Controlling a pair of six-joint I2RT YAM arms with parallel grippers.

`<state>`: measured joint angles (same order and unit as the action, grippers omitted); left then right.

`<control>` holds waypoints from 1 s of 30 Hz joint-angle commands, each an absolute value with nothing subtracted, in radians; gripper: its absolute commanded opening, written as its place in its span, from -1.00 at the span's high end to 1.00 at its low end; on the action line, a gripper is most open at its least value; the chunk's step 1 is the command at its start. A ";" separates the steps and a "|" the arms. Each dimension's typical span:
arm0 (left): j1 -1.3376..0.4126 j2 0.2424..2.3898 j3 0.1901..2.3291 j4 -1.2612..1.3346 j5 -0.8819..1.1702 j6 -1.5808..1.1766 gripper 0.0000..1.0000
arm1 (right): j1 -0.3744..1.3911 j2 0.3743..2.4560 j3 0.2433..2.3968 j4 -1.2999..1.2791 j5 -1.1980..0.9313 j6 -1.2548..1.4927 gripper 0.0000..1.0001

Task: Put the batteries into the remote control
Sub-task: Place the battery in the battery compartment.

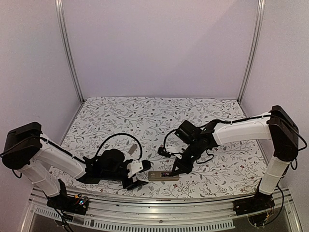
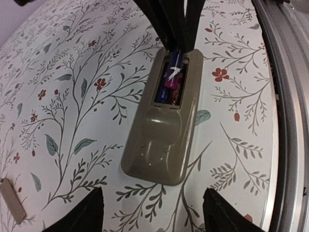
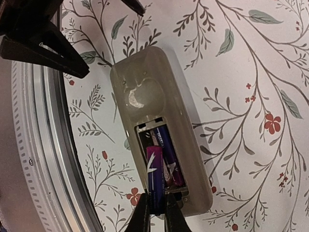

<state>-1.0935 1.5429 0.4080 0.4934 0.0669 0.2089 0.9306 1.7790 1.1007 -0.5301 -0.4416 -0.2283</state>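
One battery lies in the recess of the remote [image 1: 163,175], which rests back-up near the front edge of the table [image 1: 145,116], long axis along that edge. Right gripper [image 3: 157,205] pinches the other battery's end. Left gripper [image 1: 140,175], jaws spread, faces the remote's other end. Cover [image 1: 130,150] lies apart, behind.

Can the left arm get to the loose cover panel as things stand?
Probably yes: cover panel lies bare on the cloth beside the open left gripper; right gripper, pinching a battery, is over at the remote.

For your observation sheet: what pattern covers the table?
The table shows grey leafy vines with red flowers; left wrist view.
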 commanded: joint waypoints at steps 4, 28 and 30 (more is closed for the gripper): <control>-1.109 1.527 0.388 0.525 0.090 0.208 -0.39 | 0.947 1.803 1.153 -0.632 -0.396 -0.247 1.00; -1.120 1.632 0.423 0.521 0.100 0.234 -0.09 | 0.988 1.926 1.273 -0.713 -0.312 -0.247 1.00; -1.121 1.653 0.428 0.524 0.098 0.238 -0.06 | 0.989 1.937 1.271 -0.702 -0.315 -0.241 1.00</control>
<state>-1.1065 1.6127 0.4068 0.5137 0.0937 0.2157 0.9817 1.8912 1.2594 -0.7151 -0.3420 -0.2504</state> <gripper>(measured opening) 0.541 0.065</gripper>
